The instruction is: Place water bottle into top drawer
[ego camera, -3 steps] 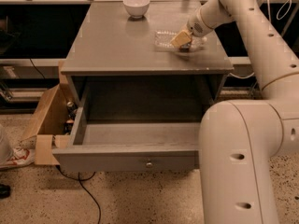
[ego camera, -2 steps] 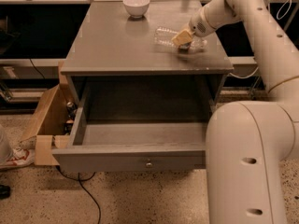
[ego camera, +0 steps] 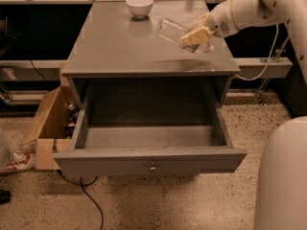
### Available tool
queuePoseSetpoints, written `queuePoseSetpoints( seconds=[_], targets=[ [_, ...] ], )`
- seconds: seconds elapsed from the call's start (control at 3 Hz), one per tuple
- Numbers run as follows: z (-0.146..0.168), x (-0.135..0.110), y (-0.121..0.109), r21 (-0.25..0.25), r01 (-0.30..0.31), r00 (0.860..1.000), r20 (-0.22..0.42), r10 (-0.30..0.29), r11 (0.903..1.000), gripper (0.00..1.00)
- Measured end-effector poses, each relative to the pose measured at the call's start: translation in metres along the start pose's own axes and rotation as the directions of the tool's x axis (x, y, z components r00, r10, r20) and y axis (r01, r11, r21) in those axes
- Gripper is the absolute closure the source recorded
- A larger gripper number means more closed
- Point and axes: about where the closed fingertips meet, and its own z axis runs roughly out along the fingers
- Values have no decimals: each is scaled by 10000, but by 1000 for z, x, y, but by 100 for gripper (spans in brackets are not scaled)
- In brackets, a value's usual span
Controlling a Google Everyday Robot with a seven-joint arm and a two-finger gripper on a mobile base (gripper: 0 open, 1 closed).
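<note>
Grasp: done. End effector (ego camera: pixel 196 35) clamped on water bottle (ego camera: pixel 171 29). Bottle tilted, apparently lifted above right rear of worktop (ego camera: pixel 115 47). Top drawer (ego camera: pixel 148 156) pulled open, bottle not yet inside. Remaining: carry over drawer, lower, release.

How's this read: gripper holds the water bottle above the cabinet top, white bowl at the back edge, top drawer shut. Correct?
Wrong on the drawer. The camera view shows the top drawer pulled open, not shut. The rest holds: the gripper holds the water bottle tilted above the cabinet top, and the white bowl sits at the back edge.
</note>
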Motion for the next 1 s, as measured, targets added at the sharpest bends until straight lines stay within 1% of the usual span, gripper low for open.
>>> queuePoseSetpoints(
  seconds=[0.33, 0.67, 1.0],
  targets=[
    [-45, 21, 51, -215, 316, 9994, -153, -320, 9993, 100],
    [-63, 48, 92, -451, 298, 9966, -757, -331, 9985, 100],
    [-59, 74, 140, -943, 120, 9891, -1448, -257, 9955, 100]
  ],
)
